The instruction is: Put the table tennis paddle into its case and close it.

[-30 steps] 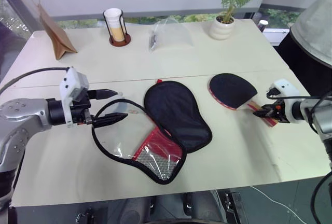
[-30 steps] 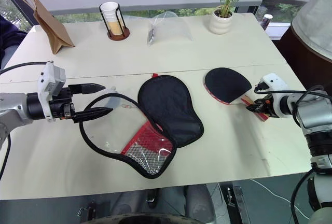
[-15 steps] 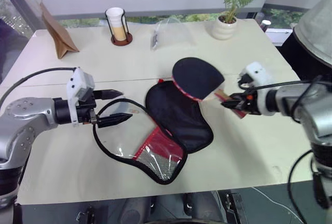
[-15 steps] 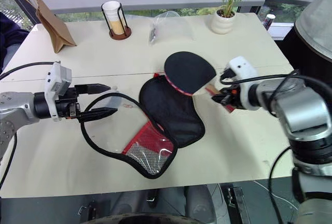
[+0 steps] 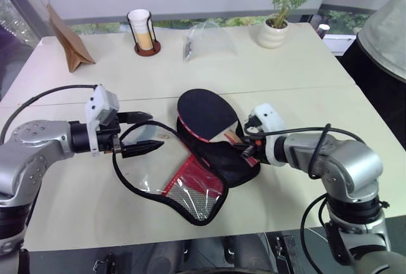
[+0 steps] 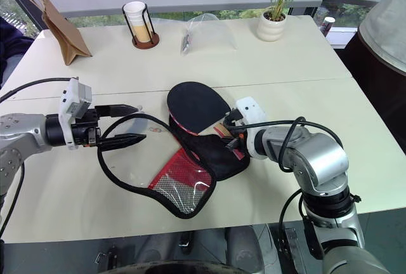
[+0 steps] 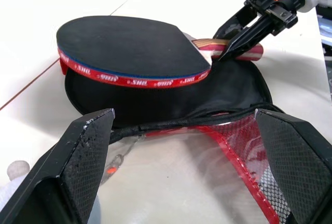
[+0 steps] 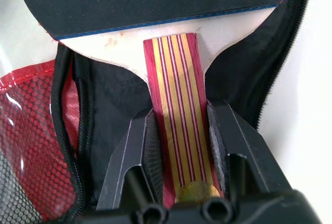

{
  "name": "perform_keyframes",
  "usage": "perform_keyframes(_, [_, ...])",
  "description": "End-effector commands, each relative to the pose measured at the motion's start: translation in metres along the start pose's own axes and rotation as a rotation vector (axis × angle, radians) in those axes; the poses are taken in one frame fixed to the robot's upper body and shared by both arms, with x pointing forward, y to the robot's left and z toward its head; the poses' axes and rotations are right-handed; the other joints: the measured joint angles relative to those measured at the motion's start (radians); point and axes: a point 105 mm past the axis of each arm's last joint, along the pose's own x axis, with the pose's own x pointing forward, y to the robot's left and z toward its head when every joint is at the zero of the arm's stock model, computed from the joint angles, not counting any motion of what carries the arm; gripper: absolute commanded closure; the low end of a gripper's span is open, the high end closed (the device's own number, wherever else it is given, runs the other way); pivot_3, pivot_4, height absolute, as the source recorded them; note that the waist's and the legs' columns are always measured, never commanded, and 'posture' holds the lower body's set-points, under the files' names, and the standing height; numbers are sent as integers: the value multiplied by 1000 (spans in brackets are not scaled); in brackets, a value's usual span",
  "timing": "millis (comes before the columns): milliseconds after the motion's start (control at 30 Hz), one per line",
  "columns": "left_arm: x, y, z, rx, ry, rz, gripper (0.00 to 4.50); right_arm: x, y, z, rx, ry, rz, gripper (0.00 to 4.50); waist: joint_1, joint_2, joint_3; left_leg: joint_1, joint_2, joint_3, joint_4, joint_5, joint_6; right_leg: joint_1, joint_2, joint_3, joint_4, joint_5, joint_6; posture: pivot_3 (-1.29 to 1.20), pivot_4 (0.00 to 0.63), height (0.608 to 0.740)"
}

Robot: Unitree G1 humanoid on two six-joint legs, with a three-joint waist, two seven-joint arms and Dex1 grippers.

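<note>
The table tennis paddle [image 5: 203,114], a black blade with a red edge, hangs tilted over the black half of the open case [image 5: 229,163]. My right gripper [image 5: 244,147] is shut on its striped wooden handle [image 8: 179,125], just right of the case. The case's clear window flap [image 5: 152,174] with its red mesh pocket [image 5: 196,188] lies spread toward the left. My left gripper [image 5: 152,129] stands open at the flap's left rim, and the black zip edge [image 7: 171,128] runs between its fingers.
Along the table's far side stand a brown paper bag [image 5: 66,39], a cup in a wire holder [image 5: 144,30], a clear plastic bag [image 5: 206,39] and a potted plant [image 5: 276,30]. A seam [image 5: 304,88] crosses the table behind the case.
My right gripper has carried the paddle from the table's right side leftward until it hangs over the case. The left gripper has stayed in place, open.
</note>
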Motion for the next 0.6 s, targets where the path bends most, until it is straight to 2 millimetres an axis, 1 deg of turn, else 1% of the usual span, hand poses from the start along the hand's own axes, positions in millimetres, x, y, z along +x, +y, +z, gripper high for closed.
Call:
perform_keyframes(33, [-6,-1,9,43,-11,13,0,-1,7,5,-25,-19,10,3698,0,0,0,0,0,0,0,0,0,0,0,0,0,0,0,0,150,734])
perform_keyframes(300, [-8,-1,8,44,-9,27,0,4,12,0,-19,9,24,3698,-3,0,0,0,0,0,0,0,0,0,2,0,0,0,0,0,150,734])
perform_keyframes(333, [-8,-1,7,44,-9,29,0,5,11,0,-19,13,23,2672,-3,0,0,0,0,0,0,0,0,0,2,0,0,0,0,0,150,734])
perform_keyframes(400, [-9,-1,7,44,-8,32,0,5,11,-1,-21,17,20,2013,-3,0,0,0,0,0,0,0,0,0,2,0,0,0,0,0,150,734])
perform_keyframes(433, [-9,-2,7,44,-8,34,0,5,11,0,-24,19,19,1424,-3,0,0,0,0,0,0,0,0,0,3,0,0,0,0,0,150,734])
perform_keyframes(500, [-11,-2,7,43,-7,39,0,4,10,1,-32,20,22,438,-3,0,0,0,0,0,0,0,0,0,3,0,0,0,0,0,150,734])
perform_keyframes(533, [-12,-1,6,42,-5,44,0,0,10,4,-47,12,31,57,-3,0,0,0,0,0,0,0,0,0,3,0,0,0,0,0,150,734])
perform_keyframes(600, [-16,0,5,43,1,59,0,-8,11,13,-77,-15,60,57,-5,0,0,0,0,0,0,0,0,0,3,0,0,0,0,0,150,734])
